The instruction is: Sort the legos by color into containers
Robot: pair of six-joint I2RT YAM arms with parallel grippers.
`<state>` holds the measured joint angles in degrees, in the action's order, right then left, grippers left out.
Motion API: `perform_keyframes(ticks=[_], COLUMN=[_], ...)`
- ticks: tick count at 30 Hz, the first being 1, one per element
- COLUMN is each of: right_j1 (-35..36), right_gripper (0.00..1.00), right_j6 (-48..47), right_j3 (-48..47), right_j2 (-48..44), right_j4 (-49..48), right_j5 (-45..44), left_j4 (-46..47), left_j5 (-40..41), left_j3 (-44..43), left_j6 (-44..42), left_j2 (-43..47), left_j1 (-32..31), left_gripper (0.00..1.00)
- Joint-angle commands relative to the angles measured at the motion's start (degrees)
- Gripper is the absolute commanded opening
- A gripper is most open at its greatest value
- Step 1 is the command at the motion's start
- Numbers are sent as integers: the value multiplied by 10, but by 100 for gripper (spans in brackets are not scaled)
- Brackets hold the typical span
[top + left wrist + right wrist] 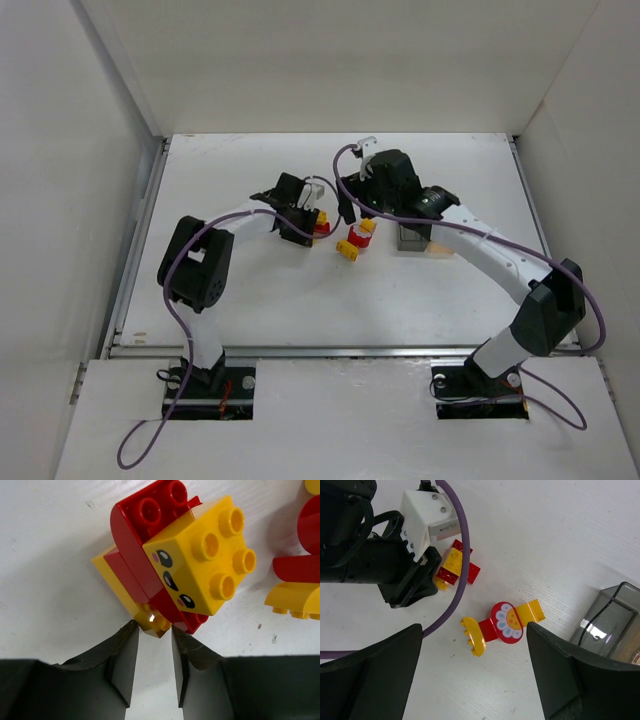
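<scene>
A stack of red and yellow legos with a face on it [175,565] lies on the white table, right at my left gripper's [153,632] tips. Its jaws stand narrowly apart, and the stack's yellow corner sits at the gap between the tips. The stack also shows in the top view [321,226] and the right wrist view [455,567]. A second lego piece, red and yellow with a flower disc [504,623], lies flat below my right gripper [474,628], which is wide open above it. The dark grey container [411,238] and the tan one [440,249] sit just right of that.
The left arm's wrist and purple cable [455,580] cross the right wrist view, close to the flower piece. The container's wall [607,615] is at that view's right edge. White walls enclose the table [300,300] on three sides.
</scene>
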<state>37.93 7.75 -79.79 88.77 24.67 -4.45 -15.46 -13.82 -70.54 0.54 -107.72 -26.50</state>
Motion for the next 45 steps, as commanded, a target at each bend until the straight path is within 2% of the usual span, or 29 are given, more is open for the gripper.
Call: perform_keyframes(ticks=[1, 3, 5, 9, 14, 25, 29, 34, 38, 45], right_j1=[4, 4, 4, 4, 4, 4, 4, 4, 4, 4], right_gripper=[89, 89, 89, 89, 89, 89, 89, 89, 89, 89], right_j6=[2, 2, 2, -4, -4, -4, -4, -9, -9, -9], right_j3=[-32, -32, -37, -37, -42, -42, -42, -48, -48, -53], right_j2=[1, 6, 11, 11, 17, 17, 17, 17, 17, 22], right_j4=[-2, 3, 3, 3, 3, 14, 14, 25, 25, 25], right_j5=[4, 4, 4, 4, 4, 4, -6, -6, -6, -1], left_j4=[-15, -22, -37, -37, -32, -61, -61, -61, -66, -71], left_j5=[-23, -41, -62, -95, -114, -123, -129, -134, -134, -134], left_j3=[-29, -43, -43, -49, -61, -118, -118, -123, -129, -117], left_j6=[5, 5, 0, -14, -14, 9, 9, 3, 3, -2], left_j2=[-7, -14, -14, -14, -20, -76, -82, -89, -94, -79], left_j1=[14, 26, 26, 31, 42, 53, 53, 53, 53, 53], left_gripper=[27, 30, 40, 53, 54, 42, 33, 11, 0, 0])
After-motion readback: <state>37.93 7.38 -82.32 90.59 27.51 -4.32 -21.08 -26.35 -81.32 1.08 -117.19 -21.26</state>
